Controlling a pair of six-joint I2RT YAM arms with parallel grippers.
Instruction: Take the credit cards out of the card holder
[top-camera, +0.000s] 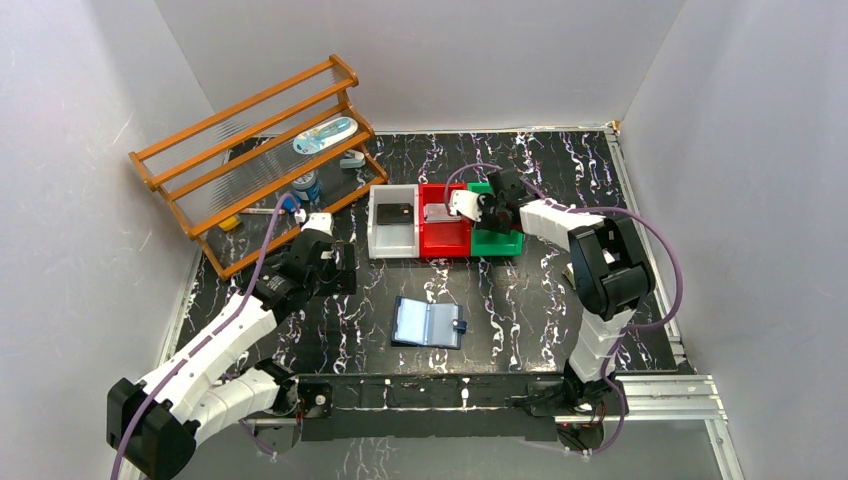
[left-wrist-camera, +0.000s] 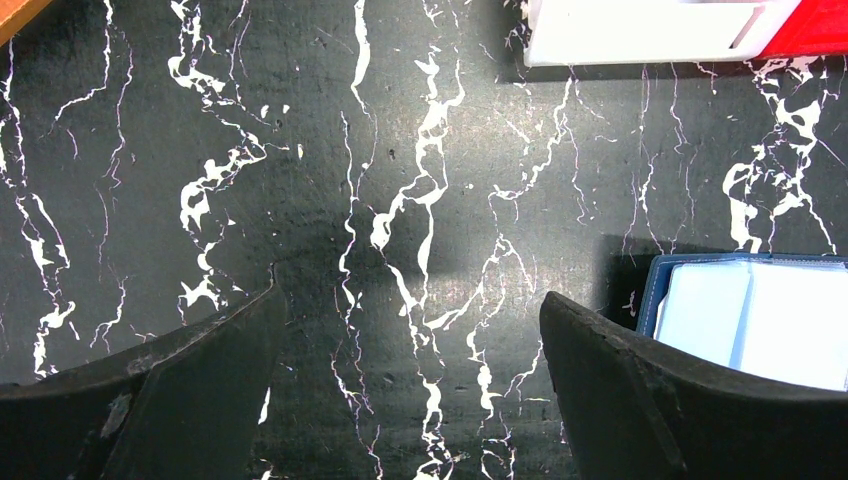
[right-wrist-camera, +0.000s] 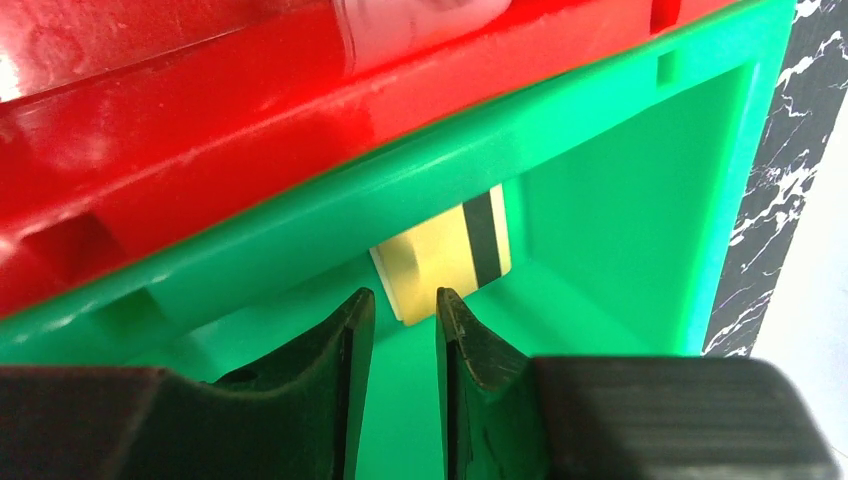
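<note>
The card holder (top-camera: 428, 322) lies open on the table, light blue inside, with its navy edge at the right of the left wrist view (left-wrist-camera: 660, 290). A gold credit card (right-wrist-camera: 445, 262) with a dark stripe leans inside the green bin (right-wrist-camera: 620, 210). My right gripper (right-wrist-camera: 405, 295) hangs over that bin (top-camera: 497, 243), jaws slightly apart, the card's lower corner just at their tips. A black card (top-camera: 397, 212) lies in the white bin (top-camera: 380, 240) and a silvery one (top-camera: 440, 212) in the red bin (top-camera: 445, 245). My left gripper (left-wrist-camera: 408, 295) is wide open over bare table, left of the holder.
The three bins stand side by side at mid-table. A wooden rack (top-camera: 260, 150) with small items stands at the back left. The white bin's corner (left-wrist-camera: 640, 45) shows ahead of the left gripper. Walls enclose the table on three sides.
</note>
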